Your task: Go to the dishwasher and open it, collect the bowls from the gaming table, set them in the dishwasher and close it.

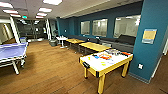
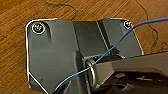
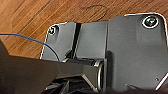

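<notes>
The dishwasher is out of view. In the head view a yellow-legged game table [image 1: 106, 62] with a white top stands at the right, near a teal wall. Several small colourful items [image 1: 105, 56] lie on its top, and I cannot make out any bowls among them. Both wrist views look down past the robot's dark plate onto the wooden floor [image 2: 15, 50] [image 3: 25, 15]. Whether the grippers are open or shut cannot be told.
A blue table-tennis table [image 1: 11, 51] stands at the left. Two wooden tables [image 1: 93, 46] [image 1: 74, 40] and a dark sofa [image 1: 125, 40] line the teal window wall. A small white table [image 1: 61, 38] is further back. Open wooden floor [image 1: 52, 67] lies ahead.
</notes>
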Motion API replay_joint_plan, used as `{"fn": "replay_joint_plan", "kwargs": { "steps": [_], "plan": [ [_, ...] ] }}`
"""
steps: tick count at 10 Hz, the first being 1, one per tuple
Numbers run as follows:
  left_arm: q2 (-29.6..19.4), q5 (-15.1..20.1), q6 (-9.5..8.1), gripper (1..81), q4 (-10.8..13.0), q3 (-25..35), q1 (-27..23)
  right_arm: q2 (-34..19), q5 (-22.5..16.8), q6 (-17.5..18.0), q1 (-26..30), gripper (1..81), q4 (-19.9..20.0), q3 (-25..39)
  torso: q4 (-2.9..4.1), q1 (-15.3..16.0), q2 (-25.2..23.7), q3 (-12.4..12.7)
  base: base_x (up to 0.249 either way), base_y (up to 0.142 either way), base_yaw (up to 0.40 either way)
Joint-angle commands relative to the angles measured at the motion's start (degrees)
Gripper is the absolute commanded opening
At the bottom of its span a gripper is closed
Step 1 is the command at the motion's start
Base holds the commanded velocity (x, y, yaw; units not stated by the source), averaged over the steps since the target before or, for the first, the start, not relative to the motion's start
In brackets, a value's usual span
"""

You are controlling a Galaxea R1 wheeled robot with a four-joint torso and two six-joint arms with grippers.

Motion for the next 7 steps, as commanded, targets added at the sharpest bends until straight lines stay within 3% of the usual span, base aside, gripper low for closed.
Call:
{"fn": "replay_joint_plan", "kwargs": {
  "steps": [1,7],
  "plan": [
    [-0.4,2.6,0.48,81.1,0.4,0.2,-2.8,0.3,-2.0,-0.1,2.9,81.1,-0.8,0.3,0.0,0.0,0.0,0.0,0.134,0.072,0.0],
    [-0.3,2.6,0.48,81.1,0.5,0.2,-2.8,0.2,-2.0,-0.1,2.8,81.1,-0.8,0.3,0.0,0.0,0.0,0.0,0.133,0.068,0.0]
  ]
}}
